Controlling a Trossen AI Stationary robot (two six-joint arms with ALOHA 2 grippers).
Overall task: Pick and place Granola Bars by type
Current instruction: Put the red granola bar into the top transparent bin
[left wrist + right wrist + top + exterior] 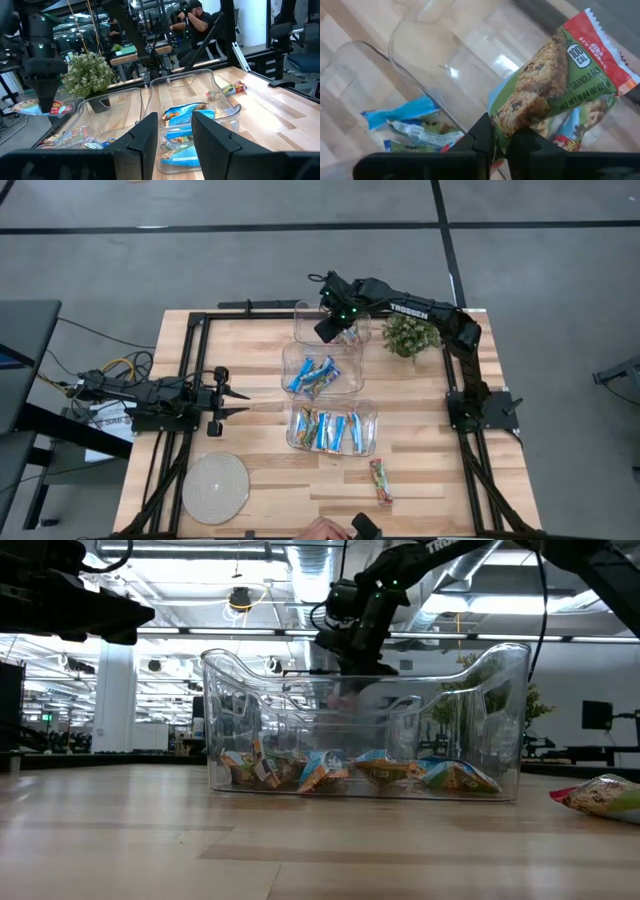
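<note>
My right gripper (pixel 333 327) hangs over the far clear bin (pixel 306 332), tilted steeply down, shut on a red-green-orange granola bar (pixel 560 75). Other bars of that kind lie in this bin (pixel 407 132). The middle bin (pixel 290 358) holds bright blue bars (pixel 312 375), and the near bin (pixel 372 412) holds tan-brown and blue bars (pixel 328 430). One more red-green bar (pixel 380 481) lies flat on the table near the front edge. My left gripper (pixel 238 402) waits level at the table's left, open and with nothing between its fingers (pixel 145 137). My right gripper pinches one end of the granola bar's wrapper (pixel 512 117) between its two fingers. It comes from above, slanting down, with the bar running on past the fingertips. The bar is lifted clear, above the far bin's inside.
A small potted plant (pixel 410 335) stands just right of the far bin. A round pale coaster (pixel 215 487) lies at the near left corner. A person's hand (pixel 325 528) shows at the table's near edge. Bare wood lies left of the bins.
</note>
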